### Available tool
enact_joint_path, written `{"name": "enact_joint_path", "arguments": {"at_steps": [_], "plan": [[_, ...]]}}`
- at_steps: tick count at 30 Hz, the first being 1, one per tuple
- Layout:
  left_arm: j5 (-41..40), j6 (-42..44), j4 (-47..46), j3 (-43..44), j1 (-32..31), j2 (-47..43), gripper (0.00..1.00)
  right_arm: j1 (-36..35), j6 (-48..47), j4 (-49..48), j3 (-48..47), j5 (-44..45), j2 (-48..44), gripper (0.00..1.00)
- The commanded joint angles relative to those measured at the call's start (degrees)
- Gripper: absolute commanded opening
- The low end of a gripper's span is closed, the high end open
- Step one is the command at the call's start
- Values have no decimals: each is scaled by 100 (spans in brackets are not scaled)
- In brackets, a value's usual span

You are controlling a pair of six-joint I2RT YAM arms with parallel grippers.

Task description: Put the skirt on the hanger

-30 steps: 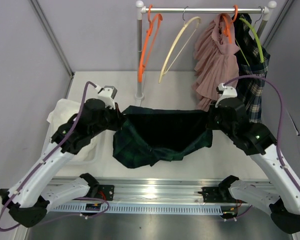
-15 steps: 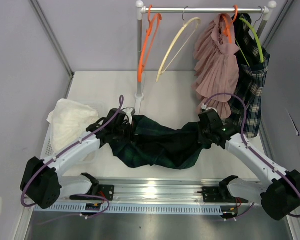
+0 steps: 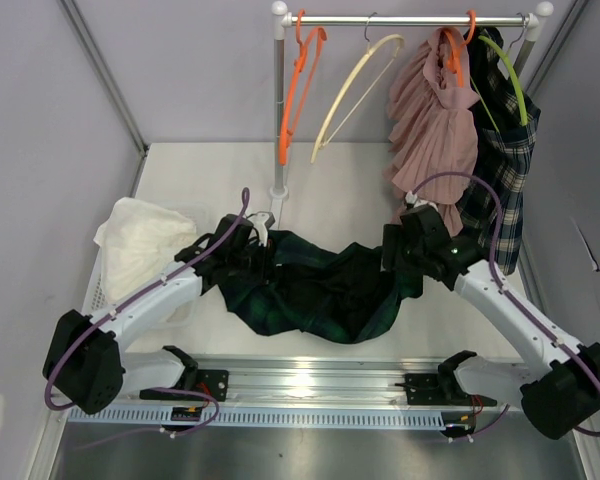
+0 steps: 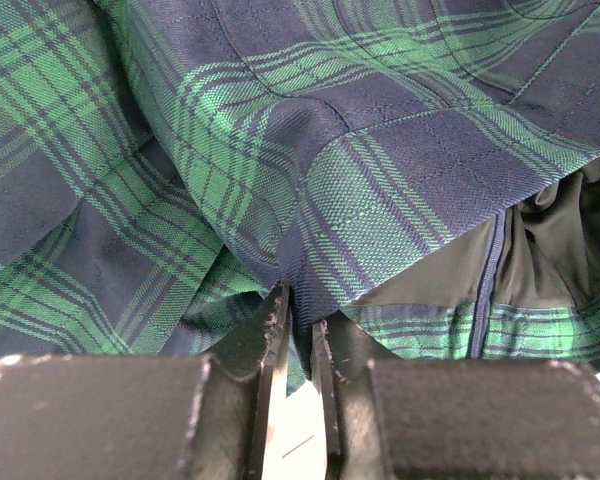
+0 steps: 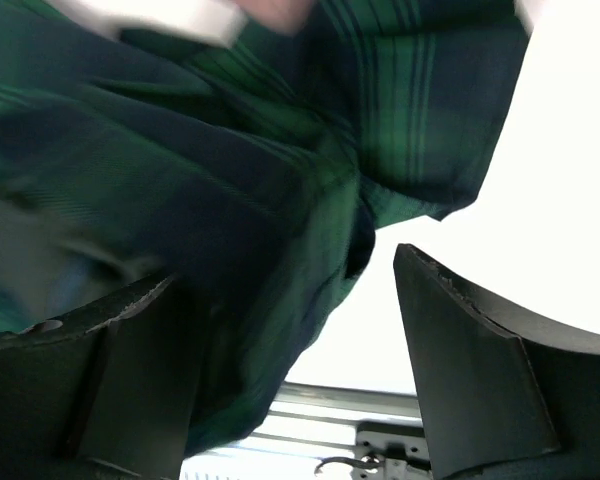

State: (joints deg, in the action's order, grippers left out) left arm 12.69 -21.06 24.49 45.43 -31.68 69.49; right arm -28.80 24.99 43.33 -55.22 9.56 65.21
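The dark green plaid skirt (image 3: 310, 290) lies crumpled on the table between both grippers. My left gripper (image 3: 263, 250) is at its left end. In the left wrist view its jaws (image 4: 300, 320) stand a narrow slit apart, with a fold of the skirt (image 4: 280, 130) still hanging between the tips. My right gripper (image 3: 392, 262) is at the skirt's right end, open wide (image 5: 285, 268). There the skirt (image 5: 180, 150) drapes against the left finger and the right finger is bare. Two empty hangers, orange (image 3: 295, 90) and cream (image 3: 350, 100), hang on the rail (image 3: 410, 20).
A pink garment (image 3: 430, 120) and a plaid garment (image 3: 505, 150) on a green hanger hang at the rail's right end, just behind my right arm. A white cloth (image 3: 145, 245) fills a bin at the left. The rack's post (image 3: 277, 120) stands behind the skirt.
Both arms lowered the stretched skirt onto the table, where it sagged and bunched. My right gripper opened wide and let go. My left jaws parted slightly.
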Motion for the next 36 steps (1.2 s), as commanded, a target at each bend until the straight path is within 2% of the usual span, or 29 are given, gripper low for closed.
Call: {"name": "enact_joint_path", "arguments": {"at_steps": [1,7,14,22,28,33,36], "plan": [[190,-126,-278,80,30,20,17,-38,41,263,-778,-51,-394,78],[199,-118,-296,124,30,64,18,-47,14,-121,-1885,-437,-281,79],[173,-83,-252,142,-5,126,18,-100,172,-1510,-3713,-754,947,83],[129,-39,-252,194,-57,284,18,-363,94,-2531,-5190,-17,2126,87],[102,-21,-278,256,-137,416,18,-714,-292,-2479,-6210,783,2961,91],[120,32,-252,317,-172,469,18,-908,-486,-1514,-7798,1661,4112,92],[129,67,-252,344,-163,477,17,-1031,-653,-1442,-8117,2048,4482,92]]}}
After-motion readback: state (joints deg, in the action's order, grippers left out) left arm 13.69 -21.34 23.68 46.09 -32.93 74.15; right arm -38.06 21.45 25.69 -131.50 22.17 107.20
